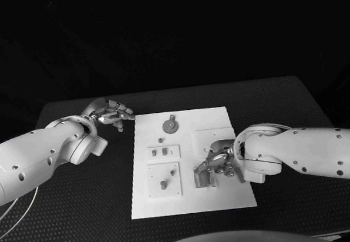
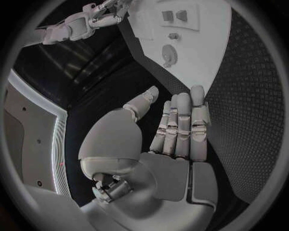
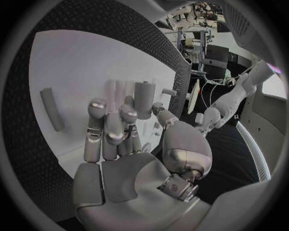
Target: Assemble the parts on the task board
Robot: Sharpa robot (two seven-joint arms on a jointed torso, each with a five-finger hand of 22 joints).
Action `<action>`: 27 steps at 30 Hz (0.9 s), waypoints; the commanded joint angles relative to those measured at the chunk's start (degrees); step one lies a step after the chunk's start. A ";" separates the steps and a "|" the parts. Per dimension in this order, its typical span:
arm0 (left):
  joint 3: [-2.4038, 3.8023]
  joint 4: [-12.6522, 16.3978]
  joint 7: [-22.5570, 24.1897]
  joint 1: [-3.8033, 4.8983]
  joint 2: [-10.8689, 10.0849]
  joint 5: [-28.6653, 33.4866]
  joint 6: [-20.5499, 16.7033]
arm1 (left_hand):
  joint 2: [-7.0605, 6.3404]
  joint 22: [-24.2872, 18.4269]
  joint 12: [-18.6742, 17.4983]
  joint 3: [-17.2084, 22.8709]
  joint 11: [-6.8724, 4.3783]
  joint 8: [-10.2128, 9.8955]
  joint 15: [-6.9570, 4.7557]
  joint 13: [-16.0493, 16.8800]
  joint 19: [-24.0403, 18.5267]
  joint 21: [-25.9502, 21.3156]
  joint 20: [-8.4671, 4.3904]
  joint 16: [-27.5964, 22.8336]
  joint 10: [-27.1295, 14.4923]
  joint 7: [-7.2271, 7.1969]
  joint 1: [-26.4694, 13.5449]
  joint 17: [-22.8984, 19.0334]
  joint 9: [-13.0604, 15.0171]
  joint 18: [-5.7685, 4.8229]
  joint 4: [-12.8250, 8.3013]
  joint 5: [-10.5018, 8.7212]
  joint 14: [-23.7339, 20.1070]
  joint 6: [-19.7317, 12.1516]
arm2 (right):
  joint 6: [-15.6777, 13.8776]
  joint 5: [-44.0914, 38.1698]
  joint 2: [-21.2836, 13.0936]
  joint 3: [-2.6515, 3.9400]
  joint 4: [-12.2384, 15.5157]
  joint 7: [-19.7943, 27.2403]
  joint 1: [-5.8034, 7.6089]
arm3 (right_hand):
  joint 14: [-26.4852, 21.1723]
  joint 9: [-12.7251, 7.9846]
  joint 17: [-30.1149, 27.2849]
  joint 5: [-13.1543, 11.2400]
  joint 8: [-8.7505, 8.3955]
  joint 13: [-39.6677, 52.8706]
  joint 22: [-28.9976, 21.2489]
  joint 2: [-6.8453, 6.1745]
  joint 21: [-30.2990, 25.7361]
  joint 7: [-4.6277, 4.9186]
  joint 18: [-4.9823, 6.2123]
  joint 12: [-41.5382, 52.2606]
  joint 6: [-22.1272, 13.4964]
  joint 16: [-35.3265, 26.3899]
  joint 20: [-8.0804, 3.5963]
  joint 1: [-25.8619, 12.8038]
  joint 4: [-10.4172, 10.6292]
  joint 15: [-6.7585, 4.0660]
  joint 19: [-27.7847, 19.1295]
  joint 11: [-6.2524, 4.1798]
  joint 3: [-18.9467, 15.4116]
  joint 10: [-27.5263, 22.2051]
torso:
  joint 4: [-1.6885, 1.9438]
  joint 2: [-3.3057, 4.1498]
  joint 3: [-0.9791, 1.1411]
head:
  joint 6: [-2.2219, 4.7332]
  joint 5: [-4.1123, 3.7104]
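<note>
The white task board [image 1: 193, 199] [image 2: 207, 48] lies mid-table. On it are a round grey gear part [image 1: 169, 126] [image 2: 170, 52], two small parts in a slotted block [image 1: 163, 152], and a short peg [image 1: 164, 185] on a square plate. My right hand [image 1: 219, 162] [image 3: 117, 130] hovers over the board's right middle, holding nothing, with a grey cylindrical part [image 3: 144, 98] beyond its thumb and fingers; a grey piece [image 1: 202, 177] shows just under it. My left hand [image 1: 106, 117] [image 2: 177, 125] sits off the board's far left corner, fingers together, thumb apart, holding nothing.
A grey bar part [image 3: 53, 109] lies on the board beyond my right hand's fingers. Black textured table [image 1: 83, 208] surrounds the board on all sides. My right arm [image 1: 315, 152] crosses the table's right side.
</note>
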 commanded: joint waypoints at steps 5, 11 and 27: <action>0.03 0.16 0.26 0.04 0.04 0.08 0.50 | -0.08 0.12 0.03 -0.13 0.01 0.34 -0.14 0.10 0.50 -0.30 0.00 -0.20 -0.47 0.41 -0.21 0.09 -0.09 4.03 0.32 -0.37 0.32 0.10 | 0.64 -0.19 0.03 -0.01 0.05 0.68 -0.05 | -0.46 0.04 -0.26 -0.03 -0.45 -0.01 0.88 -2.63 -0.60 0.25 1.01 -0.40 -0.47 -0.51 -0.37 -1.54 2.53 -0.17 -0.08 0.10 2.13 -0.65 | 0.00 0.00 0.00 | 0.01 -0.02; 0.03 0.17 0.25 0.04 0.03 0.08 0.50 | -0.09 0.15 0.03 -0.13 0.01 0.35 -0.14 0.11 0.50 -0.32 -0.01 -0.20 -0.48 0.41 -0.19 0.10 -0.10 4.04 0.31 -0.37 0.32 0.09 | 1.02 -0.04 0.04 -0.01 0.08 0.79 -0.05 | -0.46 0.04 -0.26 -0.03 -0.45 -0.01 0.88 -2.63 -0.60 0.25 1.01 -0.40 -0.47 -0.51 -0.37 -1.54 2.53 -0.17 -0.08 0.10 2.13 -0.65 | 0.01 0.00 0.00 | -0.05 0.01; 0.03 0.09 0.27 0.04 0.04 0.07 0.47 | -0.09 0.19 0.04 -0.12 0.01 0.38 -0.14 0.12 0.52 -0.35 0.00 -0.21 -0.48 0.41 -0.16 0.11 -0.11 4.04 0.31 -0.37 0.32 0.09 | -1.90 -2.38 -2.07 0.08 1.85 2.83 0.06 | -0.37 0.27 -0.14 2.49 -0.36 0.11 0.98 -5.50 -0.44 0.43 1.01 -0.27 -0.57 -0.47 -0.55 -0.83 3.87 -0.21 0.32 0.13 4.47 -0.68 | -0.02 -0.03 0.04 | 0.22 -0.07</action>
